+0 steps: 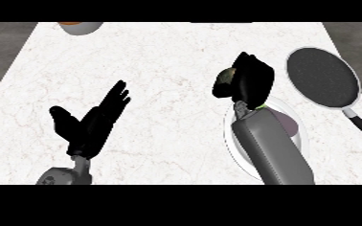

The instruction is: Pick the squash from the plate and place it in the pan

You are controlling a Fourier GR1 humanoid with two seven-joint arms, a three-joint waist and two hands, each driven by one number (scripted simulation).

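My right hand (249, 80) is curled round the greenish-brown squash (228, 75), of which only a small part shows at the hand's left side. It hovers above the far edge of the white plate (231, 139), which lies mostly under my right forearm. The dark pan (322, 78) with a pale rim sits to the right of that hand, its black handle pointing toward the lower right. My left hand (96, 119) rests open at the lower left, fingers straight and pointing up.
A bowl with an orange inside (80, 27) stands at the counter's far left edge. The white marble counter (170, 57) stretches between the hands. A purplish patch (287, 122) shows on the plate beside my forearm.
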